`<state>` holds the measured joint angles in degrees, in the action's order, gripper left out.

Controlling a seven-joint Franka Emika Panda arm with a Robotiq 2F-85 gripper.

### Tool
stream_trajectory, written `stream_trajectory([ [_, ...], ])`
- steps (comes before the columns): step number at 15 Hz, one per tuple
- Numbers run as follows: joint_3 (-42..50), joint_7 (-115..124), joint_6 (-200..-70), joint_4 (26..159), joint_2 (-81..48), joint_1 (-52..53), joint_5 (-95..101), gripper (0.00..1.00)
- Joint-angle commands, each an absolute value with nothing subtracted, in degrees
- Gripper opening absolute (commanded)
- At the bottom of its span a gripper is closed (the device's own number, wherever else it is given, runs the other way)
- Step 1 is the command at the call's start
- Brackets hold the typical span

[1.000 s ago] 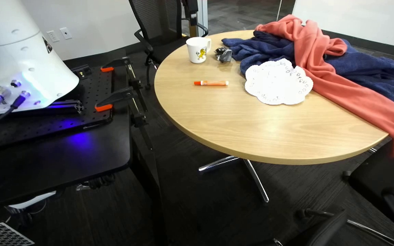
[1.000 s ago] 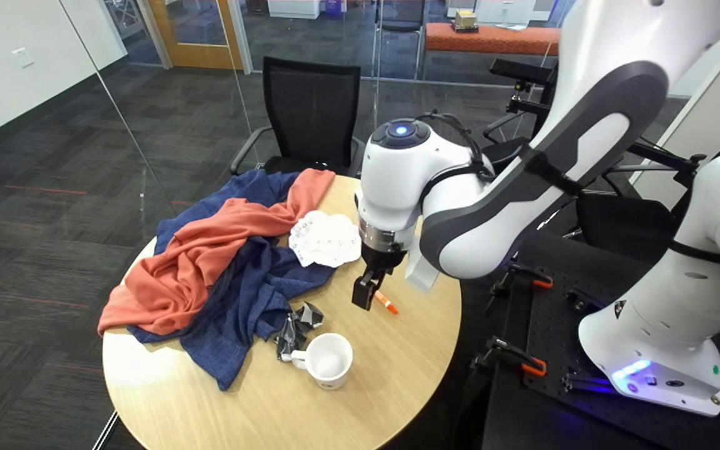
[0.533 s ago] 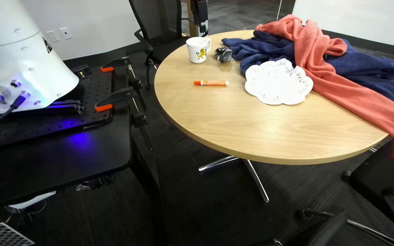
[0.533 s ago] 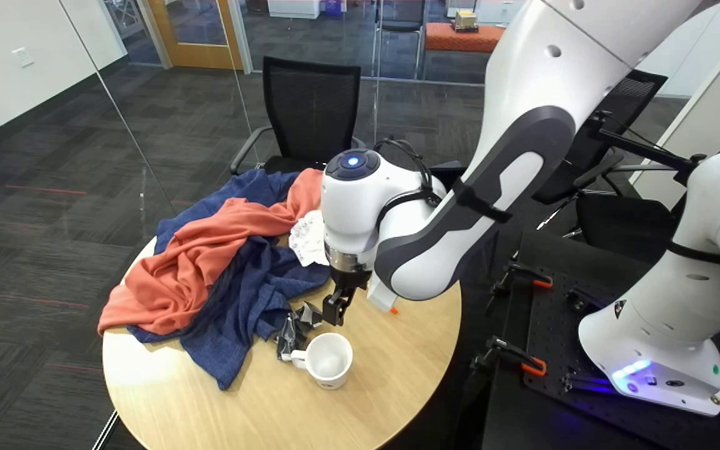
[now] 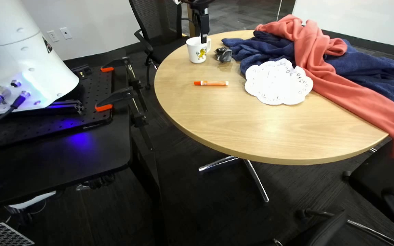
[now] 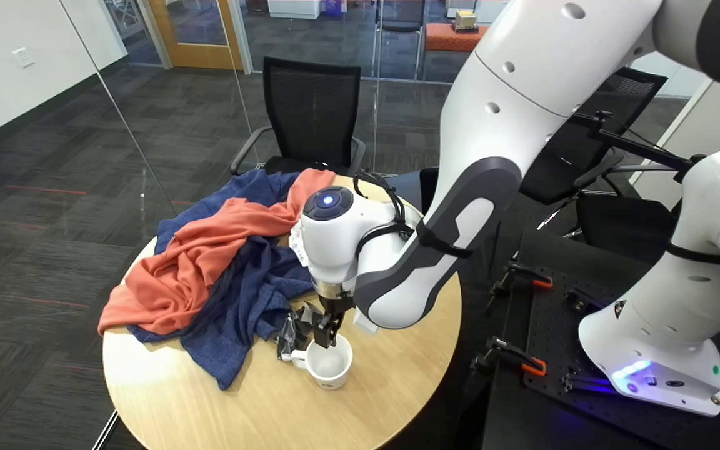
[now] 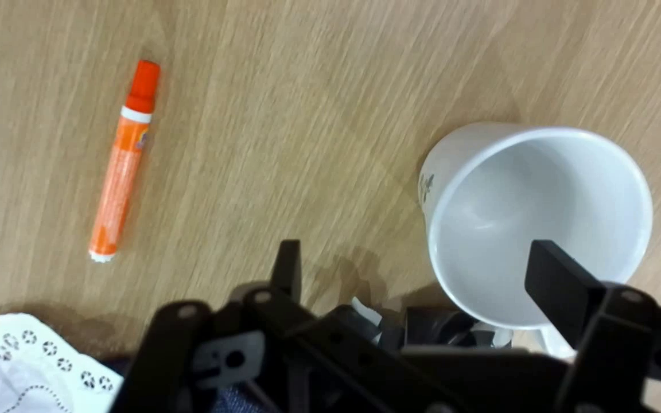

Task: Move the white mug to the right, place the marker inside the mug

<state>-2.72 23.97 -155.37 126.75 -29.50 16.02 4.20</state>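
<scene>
Your end effector [image 7: 413, 267] is spread wide and holds nothing. The mug [image 5: 194, 53] stands upright toward the far left edge of the counter [image 5: 251, 130] in an exterior view, below the end effector, off-center from its gap. In the wrist view, one finger [image 7: 547, 272] overlaps the mouth, the other sits outside; you cannot confirm contact. You probably lower next, then clamp the wall between them. The marker [image 7: 117, 172] lies well apart.

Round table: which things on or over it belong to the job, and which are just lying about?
For the job:
mug, upright
marker, lying outside it
tool, open

Just lying about:
doily
coral cloth
blue cloth
crumpled black thing
</scene>
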Motion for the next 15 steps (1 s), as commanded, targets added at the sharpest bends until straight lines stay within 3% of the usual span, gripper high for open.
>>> stream_trajectory([
  [1, -2.0, 23.3, -155.3, 126.7, -29.6, 16.9, 3.2, 1.00],
  [15, -1.7, 23.6, -159.4, 125.1, -33.9, 17.5, 2.2, 1.00],
])
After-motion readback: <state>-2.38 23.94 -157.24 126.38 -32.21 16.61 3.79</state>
